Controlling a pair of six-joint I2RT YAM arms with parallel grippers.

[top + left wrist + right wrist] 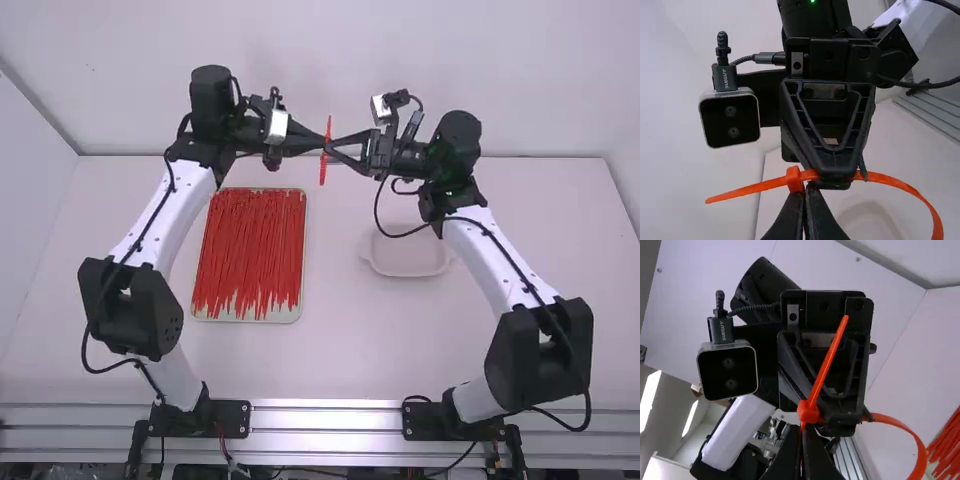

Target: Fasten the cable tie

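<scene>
An orange cable tie (325,152) hangs in the air above the back of the table, between both grippers. My left gripper (311,148) comes from the left and my right gripper (336,151) from the right, tip to tip. In the left wrist view my left gripper (804,194) is shut on the cable tie (794,179) at its head, with the right gripper's fingertips (834,176) clamped on the band beside it. In the right wrist view my right gripper (803,434) is shut at the tie's head (808,412). The tail sticks out past the head and the band curves into a loop (917,442).
A tray (300,196) with dozens of loose red cable ties lies left of the middle. A shallow white dish (405,258) sits under the right arm. The table's front half is bare.
</scene>
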